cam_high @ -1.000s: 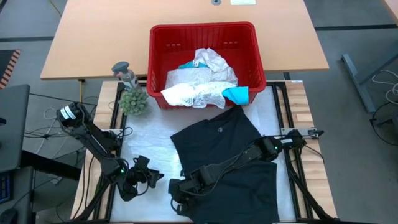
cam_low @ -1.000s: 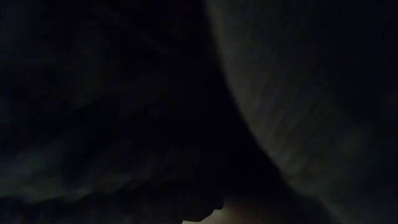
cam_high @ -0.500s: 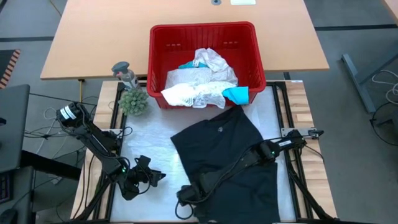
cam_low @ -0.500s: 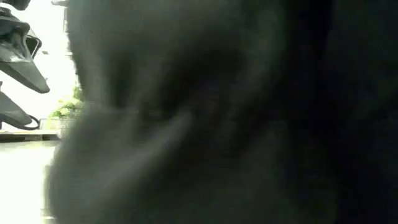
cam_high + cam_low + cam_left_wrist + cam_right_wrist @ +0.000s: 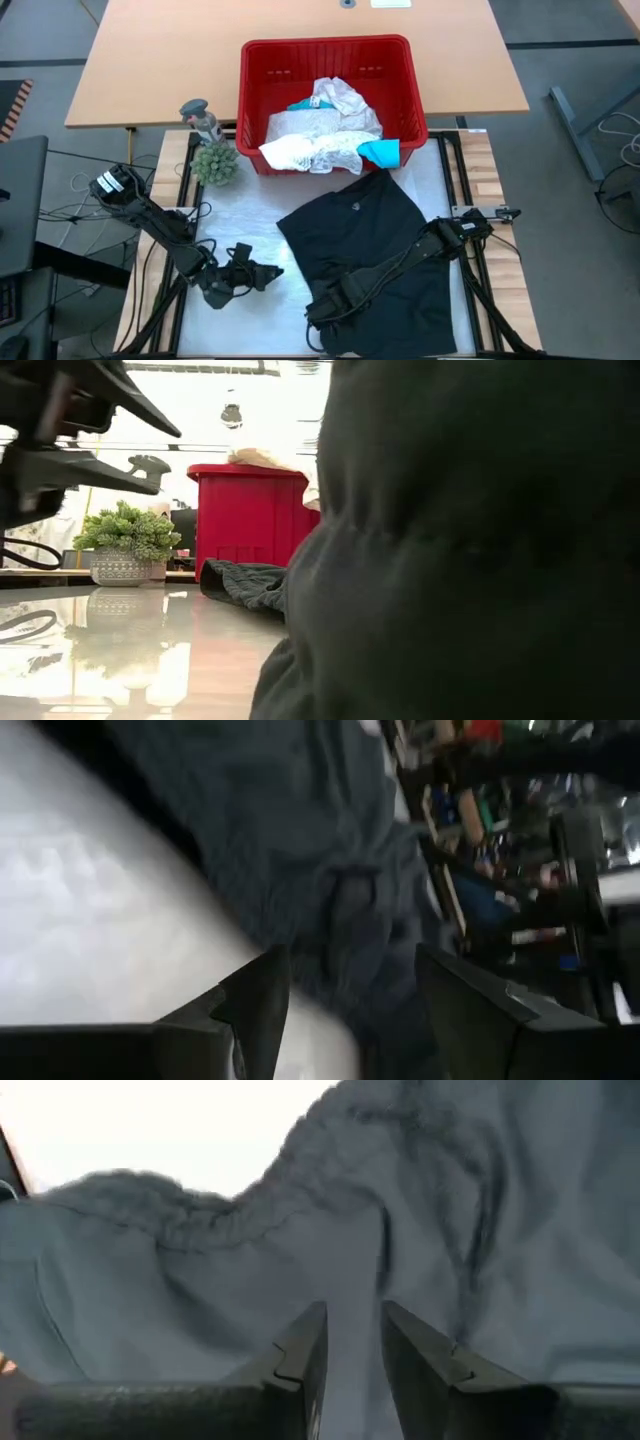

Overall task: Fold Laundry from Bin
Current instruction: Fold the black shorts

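High view: even overhead light is falling across the scene, shadows are staying soft and short, and focus is holding to the frame edges. Low view: a bright, overexposed background is washing out the upper half, the glossy table [image 5: 130,650] is mirroring that glare in the lower left, and the black garment [image 5: 470,550] is filling the right as a dark, defocused mass. Left wrist view: motion blur is smearing everything. Right wrist view: the cloth is showing soft and bluish under a blown-out upper left.
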